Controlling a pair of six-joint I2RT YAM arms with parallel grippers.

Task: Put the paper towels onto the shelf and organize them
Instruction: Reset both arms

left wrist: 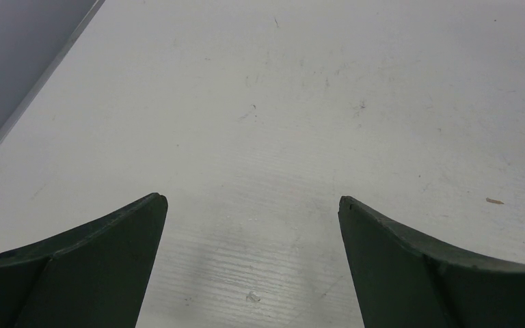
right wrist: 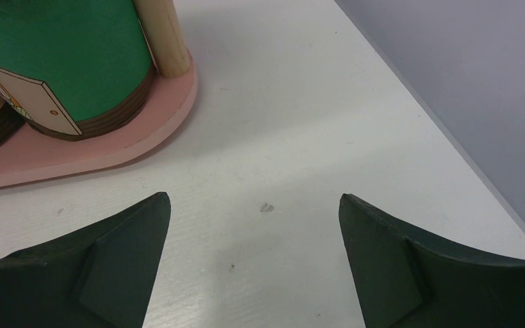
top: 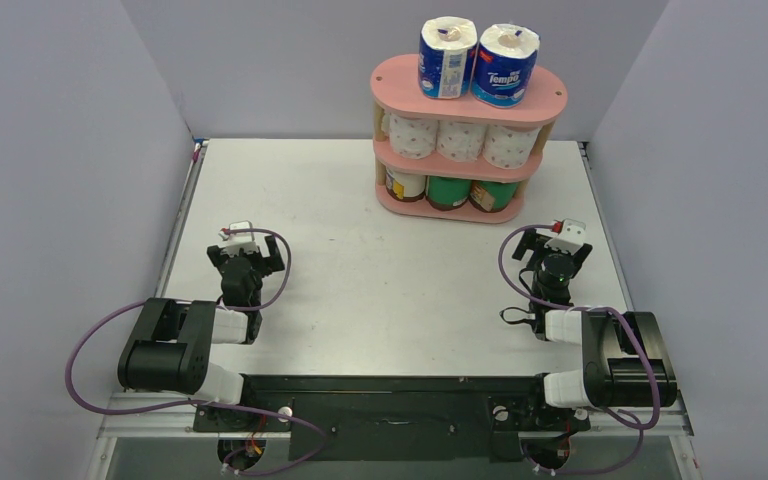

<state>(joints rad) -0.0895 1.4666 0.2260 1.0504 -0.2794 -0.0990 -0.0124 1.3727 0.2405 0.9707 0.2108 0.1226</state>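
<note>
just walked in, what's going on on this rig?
Nothing is being handled right now. The pink shelf is loaded: two blue-white rolls on top, three white dotted rolls in the middle, a cream roll and two green rolls at the bottom. The left end effector and right end effector sit near the arm bases, open and empty over the table. The job looks finished.

Two blue-white rolls [top: 447,58] [top: 506,65]; three pink-dotted white rolls [top: 412,136] [top: 460,140] [top: 508,146]; two green rolls [top: 448,191] [top: 495,195]; one cream roll [top: 404,185]; one pink shelf [top: 392,78].
</note>
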